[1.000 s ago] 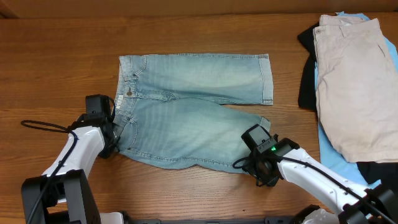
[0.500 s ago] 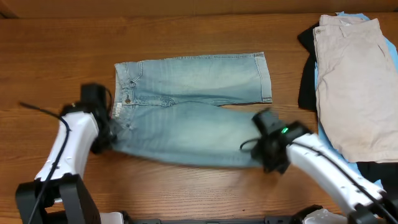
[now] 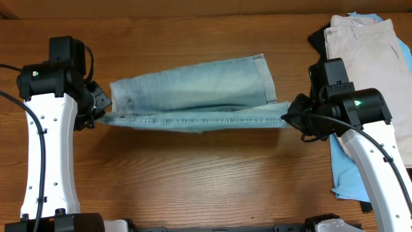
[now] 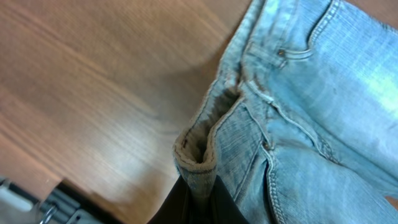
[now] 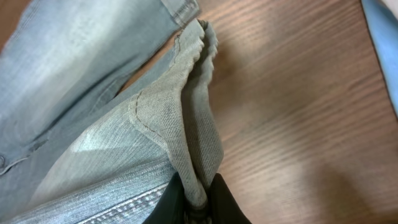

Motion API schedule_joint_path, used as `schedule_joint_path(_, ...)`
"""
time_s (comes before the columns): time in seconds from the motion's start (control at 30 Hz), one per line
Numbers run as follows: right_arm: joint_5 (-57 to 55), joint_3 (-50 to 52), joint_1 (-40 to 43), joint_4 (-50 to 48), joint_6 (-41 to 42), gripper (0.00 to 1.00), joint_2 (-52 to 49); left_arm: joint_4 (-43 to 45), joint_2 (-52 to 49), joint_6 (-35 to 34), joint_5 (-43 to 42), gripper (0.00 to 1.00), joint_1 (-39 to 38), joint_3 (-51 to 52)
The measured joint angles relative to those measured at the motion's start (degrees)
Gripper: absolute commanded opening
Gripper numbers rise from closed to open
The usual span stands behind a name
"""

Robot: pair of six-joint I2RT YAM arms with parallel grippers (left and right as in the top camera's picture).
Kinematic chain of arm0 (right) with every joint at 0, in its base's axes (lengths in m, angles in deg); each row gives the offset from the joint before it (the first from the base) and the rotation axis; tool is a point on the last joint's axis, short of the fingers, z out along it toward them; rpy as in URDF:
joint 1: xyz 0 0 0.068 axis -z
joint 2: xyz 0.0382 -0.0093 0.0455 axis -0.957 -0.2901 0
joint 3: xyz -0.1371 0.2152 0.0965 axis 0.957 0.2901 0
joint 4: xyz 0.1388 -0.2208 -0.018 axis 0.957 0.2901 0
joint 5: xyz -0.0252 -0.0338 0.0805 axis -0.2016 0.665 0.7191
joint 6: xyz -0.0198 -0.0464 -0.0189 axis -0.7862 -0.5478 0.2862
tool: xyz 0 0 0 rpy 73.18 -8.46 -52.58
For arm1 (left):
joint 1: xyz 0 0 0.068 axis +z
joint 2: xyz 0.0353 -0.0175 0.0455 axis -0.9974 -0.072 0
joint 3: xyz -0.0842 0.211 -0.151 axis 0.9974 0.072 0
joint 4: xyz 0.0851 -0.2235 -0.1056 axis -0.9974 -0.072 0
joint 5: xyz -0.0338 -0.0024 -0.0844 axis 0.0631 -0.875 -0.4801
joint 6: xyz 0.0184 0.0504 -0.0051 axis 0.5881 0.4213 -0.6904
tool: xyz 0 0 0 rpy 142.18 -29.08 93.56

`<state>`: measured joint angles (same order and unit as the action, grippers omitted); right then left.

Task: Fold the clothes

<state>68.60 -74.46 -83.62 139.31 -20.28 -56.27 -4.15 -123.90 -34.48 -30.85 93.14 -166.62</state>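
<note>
over the middle of the table (image 3: 193,187) the denim shorts (image 3: 193,90) hang lifted, near edge held up beside the far one: a first fold half made, not yet laid flat. the pile of other clothes (image 3: 367,71) at the right looks untouched. the left gripper (image 4: 199,196) pinches the waistband and the right gripper (image 5: 196,199) pinches a leg hem. the table is brown wood grain, and no room shows beyond it.
</note>
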Motion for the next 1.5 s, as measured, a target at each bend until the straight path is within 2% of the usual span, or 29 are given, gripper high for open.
schedule_joint_path(0.13,0.13,0.0,0.0,0.55,-0.83,0.04,-0.02,-0.26,-0.02,0.57,-0.15,0.04,0.0,0.24)
schedule_joint_path(0.33,-0.09,0.0,0.02,-4.76,-1.92,0.04,-0.57,7.41,-0.02,1.09,0.13,0.04,0.0,6.47)
schedule_joint_path(0.63,-0.68,-0.02,0.28,-12.41,-4.09,0.04,-12.13,19.89,-0.02,1.25,0.33,0.04,0.0,17.7)
schedule_joint_path(0.77,-0.85,-0.02,0.28,-18.12,-4.85,0.04,-16.87,26.45,-0.02,1.25,0.31,0.05,0.0,18.99)
schedule_joint_path(0.93,-0.79,-0.02,0.28,-28.41,-5.95,0.04,-20.83,37.64,-0.02,1.22,1.14,0.12,0.0,21.14)
schedule_joint_path(0.97,-0.85,-0.02,0.28,-30.34,-6.25,0.07,-21.51,39.98,-0.02,1.25,1.25,0.16,0.0,21.68)
schedule_joint_path(1.03,-0.87,-0.02,0.28,-34.73,-6.38,0.22,-23.21,44.48,-0.02,1.33,1.57,0.31,0.0,22.88)
schedule_joint_path(1.07,-0.87,-0.02,0.31,-36.94,-6.47,0.4,-24.09,47.01,-0.02,1.73,1.9,0.56,0.02,23.67)
schedule_joint_path(1.1,-0.98,-0.02,0.33,-39.67,-6.47,0.67,-24.98,49.44,-0.02,1.75,2.43,0.89,0.11,24.46)
schedule_joint_path(1.13,-1.14,-0.04,0.48,-42.66,-6.82,0.91,-25.94,51.1,-0.04,1.73,2.8,1.0,0.28,25.09)
schedule_joint_path(1.17,-0.92,-0.04,0.74,-45.59,-7.08,1.0,-26.8,52.74,-0.09,1.73,3.3,1.0,0.55,25.75)
schedule_joint_path(1.33,0.96,-0.04,1.77,-54.69,-7.39,1.0,-28.79,56.28,-1.62,2.4,4.35,1.0,1.64,26.34)
schedule_joint_path(1.5,1.99,-2.58,1.88,-48.39,-8.48,1.0,-28.81,51.84,-1.99,4.11,-0.57,1.0,4.0,25.09)
